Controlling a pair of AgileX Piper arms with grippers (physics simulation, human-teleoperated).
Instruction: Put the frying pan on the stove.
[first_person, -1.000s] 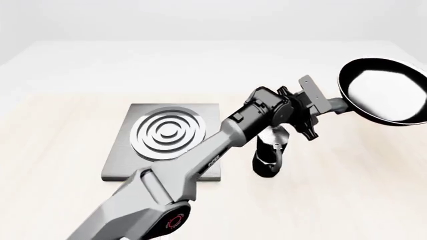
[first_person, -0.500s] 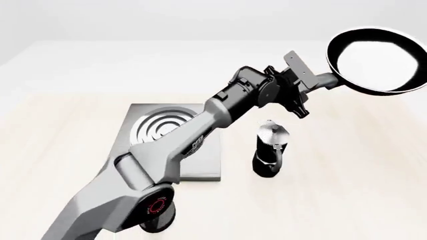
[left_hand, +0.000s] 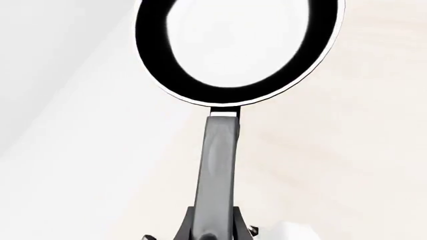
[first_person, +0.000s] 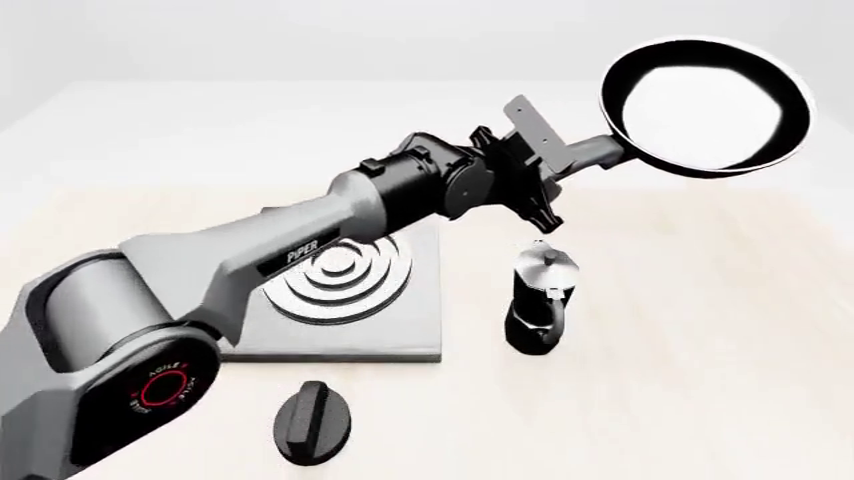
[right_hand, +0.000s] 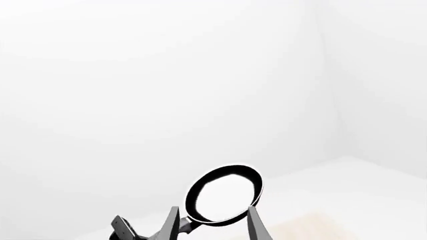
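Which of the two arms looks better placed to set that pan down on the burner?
Left. Its tool already grips the frying pan by the handle, in the air beyond the moka pot; the stove lies beneath that arm. The right tool is empty.

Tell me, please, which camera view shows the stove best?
The front view. Only there the stove appears: a grey slab with silver rings on the table, partly covered by the left arm. The left wrist view shows only the frying pan held by its handle. The right wrist view shows no stove either.
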